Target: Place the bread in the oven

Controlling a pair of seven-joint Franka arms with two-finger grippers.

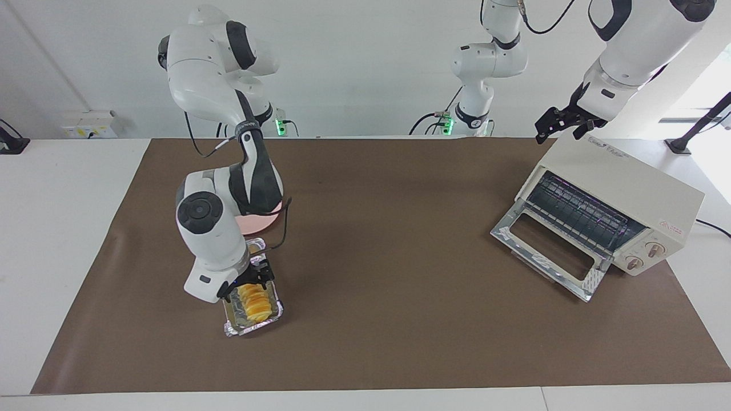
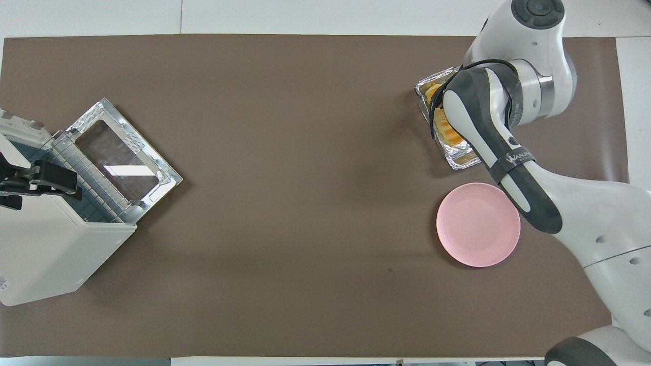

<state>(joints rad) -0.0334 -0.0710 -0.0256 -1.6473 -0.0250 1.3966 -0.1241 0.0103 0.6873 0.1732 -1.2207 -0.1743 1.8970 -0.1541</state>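
Note:
The golden bread (image 1: 255,302) lies in a crinkled foil tray (image 1: 268,318) toward the right arm's end of the table. My right gripper (image 1: 250,283) is down at the tray, its fingers spread on either side of the bread's end farther from the robots. In the overhead view the right arm hides most of the bread (image 2: 450,135) and tray (image 2: 460,158). The cream-white oven (image 1: 622,182) stands toward the left arm's end, its glass door (image 1: 548,251) dropped open and the wire rack showing. My left gripper (image 1: 562,124) hovers over the oven's top (image 2: 46,244) and waits.
A round pink plate (image 2: 478,223) lies beside the tray, nearer the robots, partly hidden by the right arm in the facing view (image 1: 264,224). A brown mat (image 1: 388,228) covers the table between tray and oven. The oven's open door (image 2: 122,157) juts out onto the mat.

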